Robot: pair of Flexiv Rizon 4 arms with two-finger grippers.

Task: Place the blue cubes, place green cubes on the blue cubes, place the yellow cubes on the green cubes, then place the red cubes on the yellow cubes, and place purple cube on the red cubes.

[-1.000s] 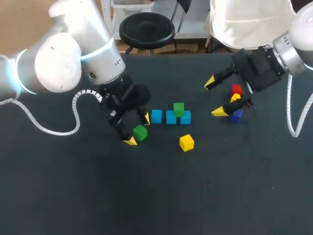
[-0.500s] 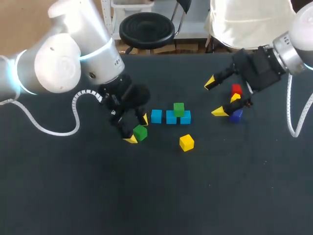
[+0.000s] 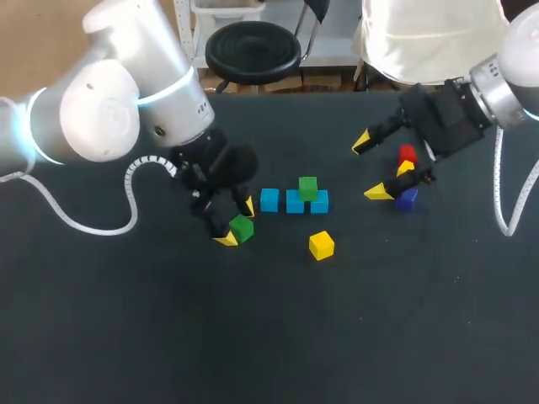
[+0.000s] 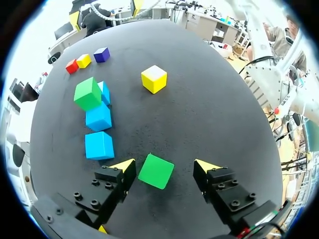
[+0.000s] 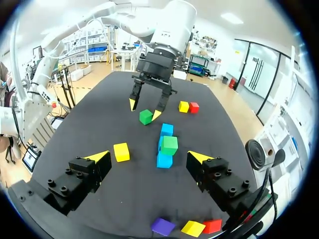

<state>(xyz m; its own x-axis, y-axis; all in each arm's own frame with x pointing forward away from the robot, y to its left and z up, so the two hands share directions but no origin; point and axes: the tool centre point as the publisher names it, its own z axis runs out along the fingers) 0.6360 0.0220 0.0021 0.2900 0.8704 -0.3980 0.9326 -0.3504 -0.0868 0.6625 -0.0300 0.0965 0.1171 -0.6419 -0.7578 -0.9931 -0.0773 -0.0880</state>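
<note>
black table (image 3: 337, 337) is seen from above. left arm (image 3: 126, 93) is seen entering from the left side, right arm (image 3: 505, 93) from the right. left gripper (image 3: 237, 223) is held low w/ fingers spread; a loose green cube (image 3: 241, 228) is set on the table btwn them, close to one tip, not clamped. right gripper (image 3: 369, 168) is held wide open, gripping nothing. three blue cubes (image 3: 295, 202) are lined up mid-table, w/ a stacked green cube (image 3: 308, 188) on top. a lone yellow cube (image 3: 321, 245) is found near the row. red cube (image 3: 408, 154), second yellow cube (image 3: 406, 168) & purple cube (image 3: 408, 199) are grouped just beside the right gripper.
</note>
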